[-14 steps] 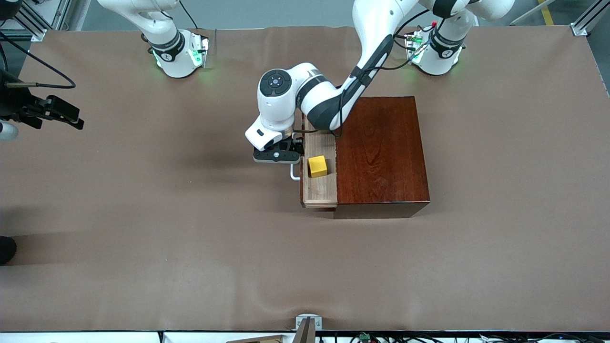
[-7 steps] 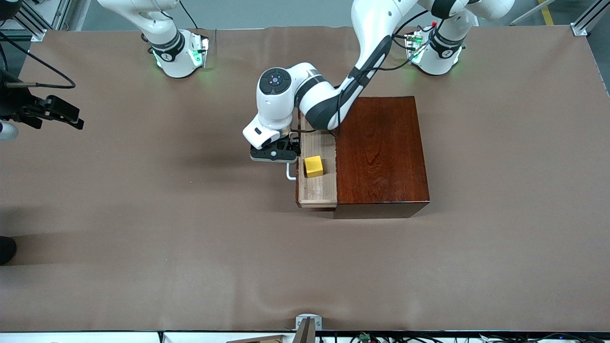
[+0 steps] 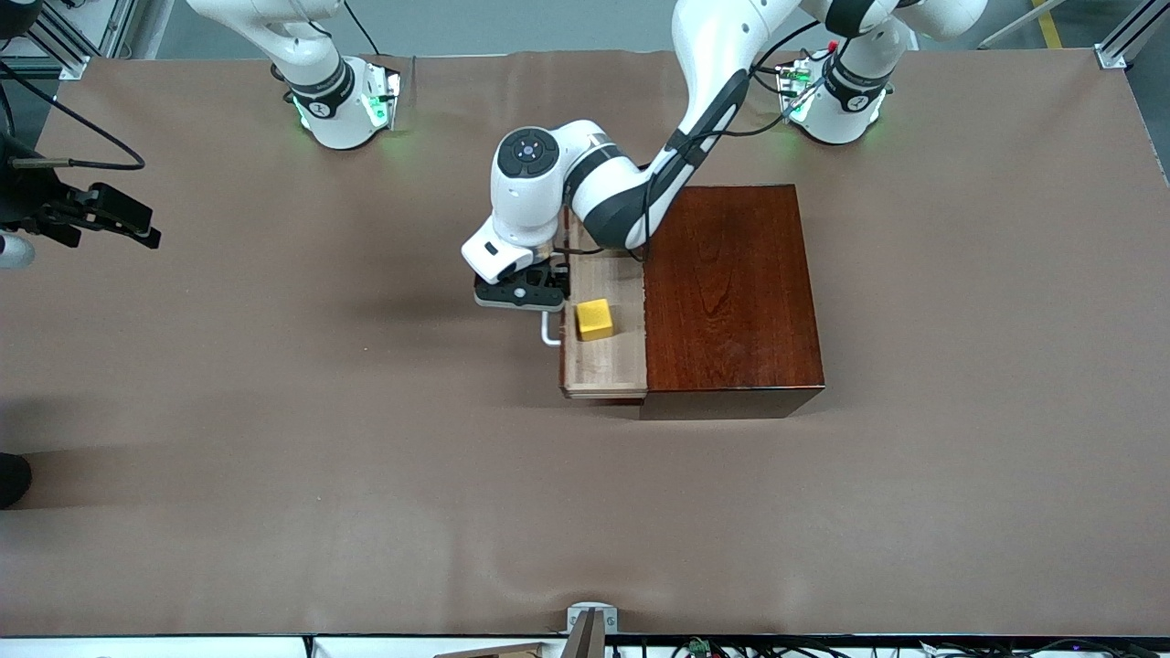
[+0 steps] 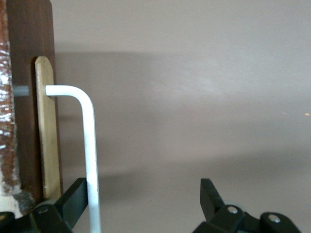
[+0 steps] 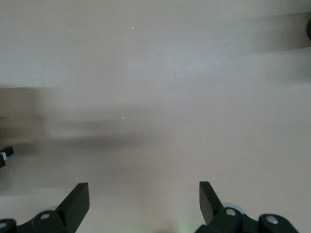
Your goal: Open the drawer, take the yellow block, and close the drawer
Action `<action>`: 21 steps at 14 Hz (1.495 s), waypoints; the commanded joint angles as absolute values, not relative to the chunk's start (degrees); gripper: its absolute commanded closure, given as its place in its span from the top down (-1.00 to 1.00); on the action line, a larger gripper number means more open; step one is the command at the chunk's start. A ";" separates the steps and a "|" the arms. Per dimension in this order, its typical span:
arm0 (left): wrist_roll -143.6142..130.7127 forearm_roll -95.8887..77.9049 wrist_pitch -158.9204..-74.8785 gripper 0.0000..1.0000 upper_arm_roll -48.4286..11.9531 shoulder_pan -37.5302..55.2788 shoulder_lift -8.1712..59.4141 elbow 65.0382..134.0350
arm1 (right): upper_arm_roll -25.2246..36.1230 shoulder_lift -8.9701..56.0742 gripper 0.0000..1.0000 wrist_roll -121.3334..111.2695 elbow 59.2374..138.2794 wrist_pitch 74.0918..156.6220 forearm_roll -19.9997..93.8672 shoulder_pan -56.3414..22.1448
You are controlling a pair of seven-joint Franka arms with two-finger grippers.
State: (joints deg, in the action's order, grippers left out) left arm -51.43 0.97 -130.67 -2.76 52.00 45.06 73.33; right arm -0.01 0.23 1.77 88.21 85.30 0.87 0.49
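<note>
**A:** What is shown in the front view?

**B:** A dark reddish-brown wooden box (image 3: 731,292) is seen on the brown table (image 3: 274,457). The drawer (image 3: 603,352) is drawn partway out of the box toward the right arm's end of the table, so that its pale wood inside is exposed. The yellow block (image 3: 594,320) is seen lying in the drawer, close to the drawer's front. The left gripper (image 3: 523,294) is placed at the white loop handle (image 3: 548,331), well above the table just in front of the drawer. The right gripper (image 3: 110,219) is held at the table's edge at the right arm's end, well apart from the box; that arm is waiting.

**A:** And in the left wrist view?

**B:** The white loop handle (image 4: 87,145) is seen running down beside one black finger (image 4: 73,199) of the left gripper (image 4: 146,204), touching or nearly touching it. The second finger is set well apart from it, so the handle is hooked by spread fingers and not pinched. The drawer's dark front (image 4: 29,97) is seen beside the handle.

**A:** And in the right wrist view?

**B:** Only bare table (image 5: 160,87) is seen under the right gripper (image 5: 144,199). Its fingers (image 5: 77,199) are spread wide, and nothing is grasped.
</note>
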 commanded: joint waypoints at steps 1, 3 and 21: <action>-52.47 -0.18 -133.51 1.00 -3.69 52.21 46.67 71.02 | -0.26 2.01 1.00 1.93 87.72 85.51 0.18 2.01; -52.65 -0.09 -132.63 1.00 -3.34 52.12 46.15 71.10 | -0.26 3.25 1.00 1.93 87.45 85.52 0.18 2.28; -30.46 -3.69 -91.05 1.00 0.09 23.86 8.56 82.76 | -0.62 13.09 1.00 25.37 87.36 87.44 2.54 -13.43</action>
State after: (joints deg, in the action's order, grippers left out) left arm -37.31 -2.09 -90.61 0.82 29.73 15.40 73.78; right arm -0.92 12.53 19.34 88.27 86.82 1.25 -11.21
